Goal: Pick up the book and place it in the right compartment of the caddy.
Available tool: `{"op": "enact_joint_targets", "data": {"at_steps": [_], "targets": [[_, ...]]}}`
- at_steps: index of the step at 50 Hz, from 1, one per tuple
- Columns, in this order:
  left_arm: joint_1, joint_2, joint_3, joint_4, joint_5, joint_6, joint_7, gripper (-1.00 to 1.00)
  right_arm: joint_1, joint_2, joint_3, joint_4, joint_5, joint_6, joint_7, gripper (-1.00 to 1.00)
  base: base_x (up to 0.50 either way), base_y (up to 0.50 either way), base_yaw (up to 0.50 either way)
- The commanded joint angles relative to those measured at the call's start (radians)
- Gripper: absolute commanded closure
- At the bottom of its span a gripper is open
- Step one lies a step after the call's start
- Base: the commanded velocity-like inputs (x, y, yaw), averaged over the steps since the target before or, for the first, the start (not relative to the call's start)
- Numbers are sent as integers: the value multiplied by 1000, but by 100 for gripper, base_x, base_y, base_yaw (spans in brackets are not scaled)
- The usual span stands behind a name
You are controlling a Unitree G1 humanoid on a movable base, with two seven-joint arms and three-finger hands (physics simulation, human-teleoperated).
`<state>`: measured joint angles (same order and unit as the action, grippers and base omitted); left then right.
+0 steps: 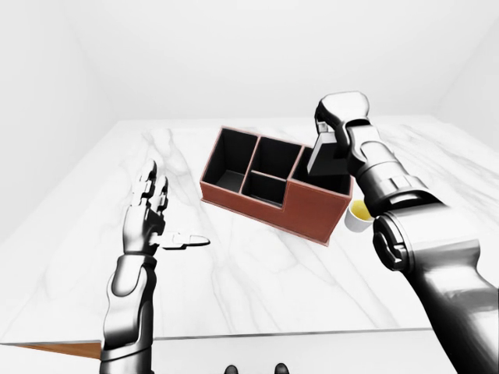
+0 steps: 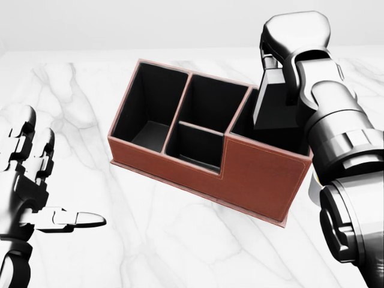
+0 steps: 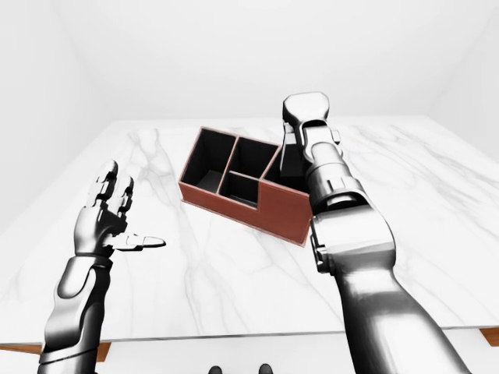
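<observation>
The brown caddy [image 2: 264,180] with black insides sits on the white marble table, its large right compartment [image 2: 270,135] at the head view's right. A dark book [image 2: 276,108] hangs nearly upright, its lower end dipping into that compartment's opening. My right hand [image 2: 275,67] is shut on the book's upper part, with the forearm running down the right edge. My left hand [image 2: 36,192] hovers open over the table at the left, fingers spread and thumb pointing right, well apart from the caddy.
A small white cup with yellow contents [image 1: 359,214] stands on the table just right of the caddy, mostly hidden behind my right arm in the head view. The caddy's two left and small middle compartments hold nothing. The table's near edge [image 1: 257,336] shows at the bottom of the left-eye view.
</observation>
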<state>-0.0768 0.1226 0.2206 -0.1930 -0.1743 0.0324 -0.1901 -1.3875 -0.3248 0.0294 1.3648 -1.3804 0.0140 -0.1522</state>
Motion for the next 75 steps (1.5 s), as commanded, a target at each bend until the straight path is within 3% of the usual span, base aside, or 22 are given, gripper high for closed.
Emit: {"op": "enact_joint_targets", "data": {"at_steps": [1, 13, 21, 43, 75], "targets": [[6, 0, 5, 5, -2, -6, -3, -100, -5, 5, 6, -11, -13, 10, -24, 100, 0, 0, 0], [12, -2, 4, 3, -2, -8, -5, -100, -1, 8, -5, -4, -4, 18, -26, 100, 0, 0, 0], [46, -11, 2, -45, -7, 1, -17, -100, 10, 7, -15, 1, 4, 43, -31, 100, 0, 0, 0], [55, -15, 13, -56, -12, 4, -32, -100, 24, 21, -21, 8, 8, 73, -46, 100, 0, 0, 0], [64, -17, 16, -42, -19, -16, -44, -100, 44, 30, -37, 16, -8, 73, -61, 100, 0, 0, 0]]}}
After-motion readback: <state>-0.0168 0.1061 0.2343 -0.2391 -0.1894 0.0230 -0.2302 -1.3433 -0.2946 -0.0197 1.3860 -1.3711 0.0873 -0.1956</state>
